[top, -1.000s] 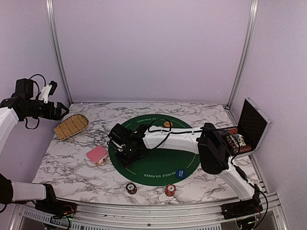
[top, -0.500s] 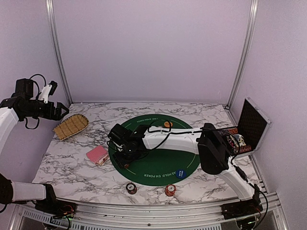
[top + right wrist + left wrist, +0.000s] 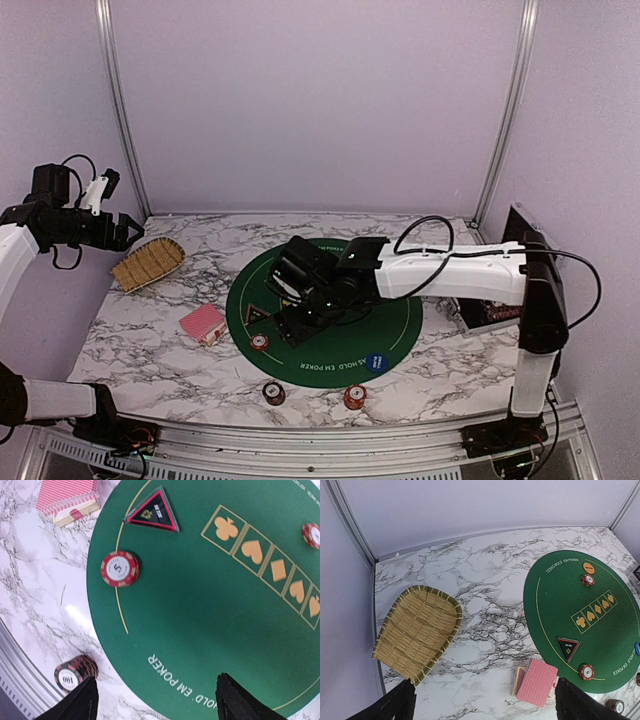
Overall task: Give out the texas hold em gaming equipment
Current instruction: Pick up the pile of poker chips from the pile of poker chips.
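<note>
A white marble-patterned table (image 3: 150, 340) veined in dark grey fills the floor of a booth with plain pale lilac walls (image 3: 320, 100) and aluminium posts (image 3: 113, 100) at the back corners. A round green mat (image 3: 340, 345) printed with poker lettering and five orange suit boxes lies at the table's middle.

The right claw (image 3: 298, 330) hangs over the mat's near-left part, its fingers spread wide with nothing between them. Just beside it, on the left arm's side, a red chip (image 3: 119, 568) marked 5 sits on the mat's gold border line, and the black-and-red triangular marker (image 3: 152, 514) lies a little beyond that. Further out the same way, off the mat, rests the pink-red-backed deck (image 3: 203, 323). Nearer the arm bases than this claw, a dark chip (image 3: 273, 392) and another red chip (image 3: 354, 397) lie on bare marble, with the blue button (image 3: 376, 363) on the mat's near rim.

The left claw (image 3: 132, 232) hovers high by the left wall, also wide and empty. A tan woven basket (image 3: 417, 630) lies below it, near the back-left corner.
</note>
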Robot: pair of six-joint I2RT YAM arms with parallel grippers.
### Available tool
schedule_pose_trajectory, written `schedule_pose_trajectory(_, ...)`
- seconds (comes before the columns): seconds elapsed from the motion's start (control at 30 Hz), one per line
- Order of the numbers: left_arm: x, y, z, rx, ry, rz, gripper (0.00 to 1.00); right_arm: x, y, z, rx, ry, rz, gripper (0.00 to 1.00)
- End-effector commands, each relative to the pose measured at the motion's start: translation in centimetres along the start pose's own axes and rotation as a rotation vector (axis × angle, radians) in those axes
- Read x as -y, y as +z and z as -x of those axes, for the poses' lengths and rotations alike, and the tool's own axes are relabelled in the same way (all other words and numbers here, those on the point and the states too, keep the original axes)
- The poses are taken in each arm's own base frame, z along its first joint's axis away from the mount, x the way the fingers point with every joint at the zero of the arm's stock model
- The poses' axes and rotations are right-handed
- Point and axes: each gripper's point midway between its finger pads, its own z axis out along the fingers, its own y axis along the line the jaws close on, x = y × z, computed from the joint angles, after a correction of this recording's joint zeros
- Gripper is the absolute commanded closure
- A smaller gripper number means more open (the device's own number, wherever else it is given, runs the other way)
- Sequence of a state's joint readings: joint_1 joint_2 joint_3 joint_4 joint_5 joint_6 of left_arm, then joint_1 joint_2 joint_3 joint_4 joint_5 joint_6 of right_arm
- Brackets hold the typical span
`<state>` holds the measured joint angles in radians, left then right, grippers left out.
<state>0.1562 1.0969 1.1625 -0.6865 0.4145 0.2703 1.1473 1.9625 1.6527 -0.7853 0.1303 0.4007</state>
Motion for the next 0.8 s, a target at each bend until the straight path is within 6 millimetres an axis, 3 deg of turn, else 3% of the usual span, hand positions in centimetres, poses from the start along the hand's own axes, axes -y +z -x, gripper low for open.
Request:
schedule_pose_trajectory(0.0, 0.3, -0.6, 0.0, -0.001, 0.001, -0.01, 0.01, 1.0, -1.7, -5.9, -0.094, 0.018, -0.027, 0.17)
schedule_pose_trajectory(0.27, 0.4, -0.6, 0.0, -0.004, 0.002, -0.014, 0.01, 1.7, -4.3, -11.2, -0.155, 0.07, 0.017, 0.06)
schedule_pose_trajectory(0.43, 0.5, -0.8, 0.0, 0.001, 0.004, -0.013, 0.01, 1.3, -3.7, -13.0, -0.194, 0.063, 0.035, 0.05)
schedule_pose_trajectory(0.77, 0.5, -0.8, -0.1, -0.003, 0.006, -0.015, 0.01, 0.4, -1.4, -14.4, -0.246, 0.029, 0.023, 0.16)
